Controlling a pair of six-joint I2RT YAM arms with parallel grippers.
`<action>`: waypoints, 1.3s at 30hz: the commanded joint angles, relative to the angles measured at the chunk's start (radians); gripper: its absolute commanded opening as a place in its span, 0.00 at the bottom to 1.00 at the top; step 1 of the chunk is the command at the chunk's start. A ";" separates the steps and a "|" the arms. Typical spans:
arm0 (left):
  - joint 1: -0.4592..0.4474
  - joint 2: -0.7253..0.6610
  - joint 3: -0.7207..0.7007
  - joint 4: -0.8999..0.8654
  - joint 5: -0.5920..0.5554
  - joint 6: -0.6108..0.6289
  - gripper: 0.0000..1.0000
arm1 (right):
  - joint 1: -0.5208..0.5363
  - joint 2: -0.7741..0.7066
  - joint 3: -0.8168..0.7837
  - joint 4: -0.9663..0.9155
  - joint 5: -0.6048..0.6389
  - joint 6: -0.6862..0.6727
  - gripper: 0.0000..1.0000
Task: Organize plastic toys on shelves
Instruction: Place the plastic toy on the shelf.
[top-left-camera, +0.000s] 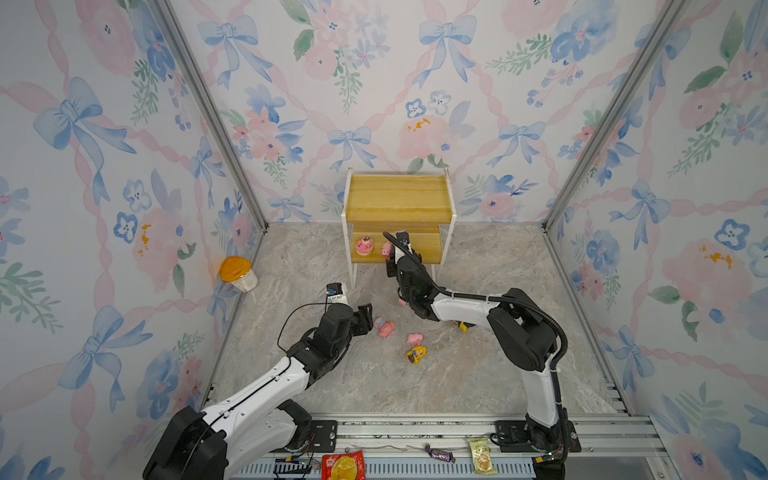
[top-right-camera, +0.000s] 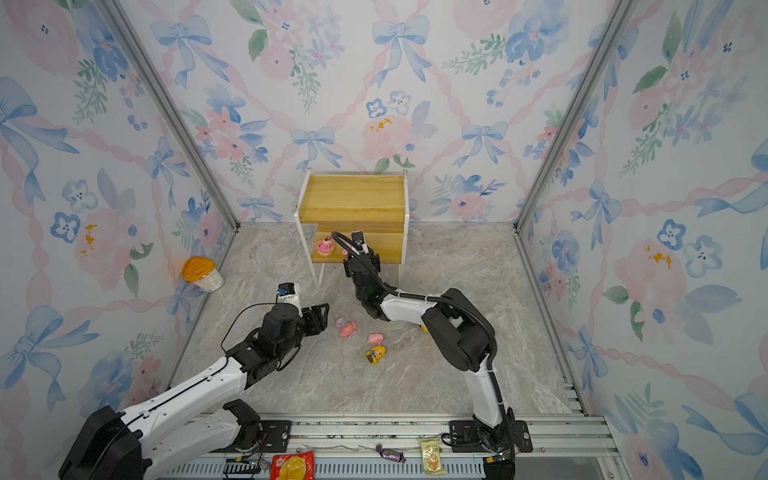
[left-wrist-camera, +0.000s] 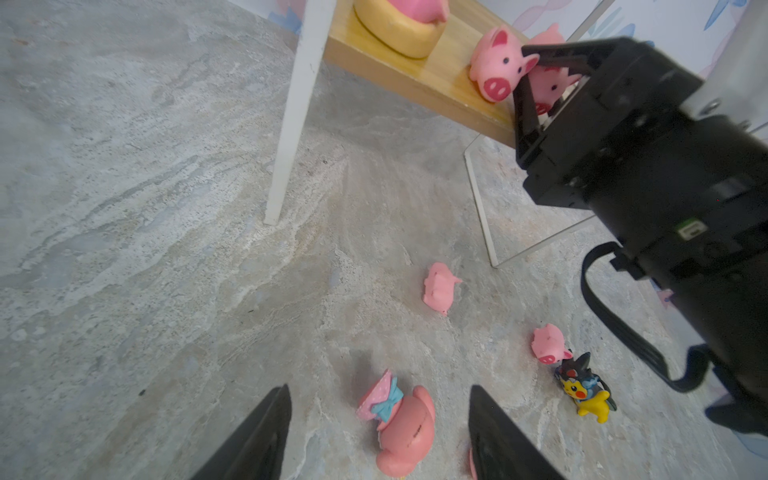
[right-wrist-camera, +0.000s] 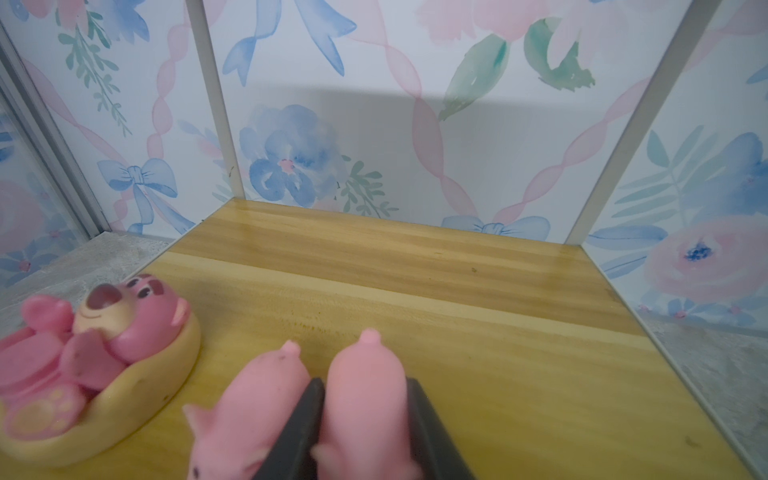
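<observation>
Pinching a pink pig (left-wrist-camera: 549, 83), the right gripper (right-wrist-camera: 365, 388) is reaching onto the lower shelf (right-wrist-camera: 498, 332) beside a second pig (right-wrist-camera: 257, 395); the left gripper (left-wrist-camera: 380, 390) is hanging wide over a hatted figure (left-wrist-camera: 405, 428).

Floral bow-patterned wallpaper walls (top-left-camera: 374, 83) enclose a grey marbled floor (top-left-camera: 457, 374).

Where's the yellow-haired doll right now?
In both top views the yellow-haired doll lies on the floor mid-scene, just on the robot's side of a small pink pig, well short of the shelves.
</observation>
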 joint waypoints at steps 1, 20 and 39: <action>0.007 0.005 -0.019 0.009 0.015 0.001 0.69 | -0.018 0.054 0.019 0.040 0.030 -0.033 0.33; 0.010 -0.001 -0.020 0.010 0.023 -0.006 0.69 | -0.024 -0.003 -0.046 0.085 0.028 -0.039 0.58; 0.010 -0.013 -0.029 0.009 0.027 -0.015 0.68 | -0.011 -0.066 -0.064 0.148 0.033 -0.079 0.71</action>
